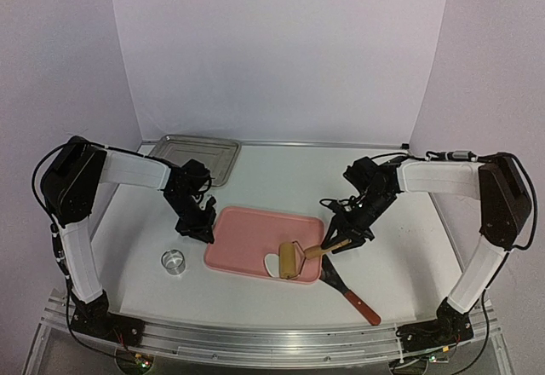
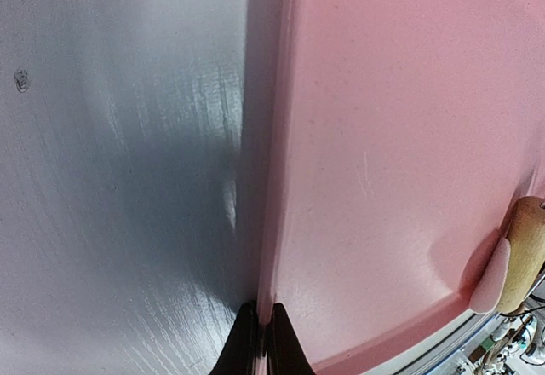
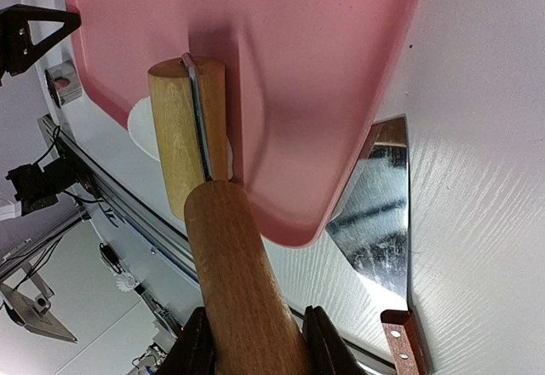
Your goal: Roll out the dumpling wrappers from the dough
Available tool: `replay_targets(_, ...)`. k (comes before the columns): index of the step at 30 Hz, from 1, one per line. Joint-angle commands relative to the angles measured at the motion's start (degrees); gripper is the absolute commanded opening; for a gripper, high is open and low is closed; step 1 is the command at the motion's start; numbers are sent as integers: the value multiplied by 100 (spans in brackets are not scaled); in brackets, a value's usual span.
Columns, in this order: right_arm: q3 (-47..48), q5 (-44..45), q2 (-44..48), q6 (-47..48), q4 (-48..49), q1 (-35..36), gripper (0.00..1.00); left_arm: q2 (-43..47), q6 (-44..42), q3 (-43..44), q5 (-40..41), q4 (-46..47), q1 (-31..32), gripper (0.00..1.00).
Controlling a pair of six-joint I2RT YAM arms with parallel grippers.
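1. Pink tray (image 1: 255, 237), on the surface: left rim pinched between the fingers of the left tool (image 2: 262, 345)
2. Rolling pin (image 1: 292, 261): handle clamped in the right tool (image 3: 255, 349), roller at the tray's near right corner
3. Dough disc (image 3: 140, 132): one only, partly under the roller; flattening judged incomplete, no finished wrappers visible
4. Ring cutter (image 1: 174, 261): left of the tray, apart from it

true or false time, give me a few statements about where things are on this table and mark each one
1. The right gripper holds the roller by its wooden handle. True.
2. The left gripper hangs open, touching nothing. False: it is shut on the rim of the pink tray.
3. The ring cutter sits inside the pink tray. False: it stands on the table, left of the tray.
4. White dough lies under the roller. True.
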State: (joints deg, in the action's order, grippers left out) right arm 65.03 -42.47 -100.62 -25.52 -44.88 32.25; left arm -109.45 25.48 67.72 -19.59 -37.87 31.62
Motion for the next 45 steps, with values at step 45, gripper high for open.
replay_targets(45,4085,1041,-908,-488,-1869,-39,0,-461,-128,1923,624,-590,-204,38)
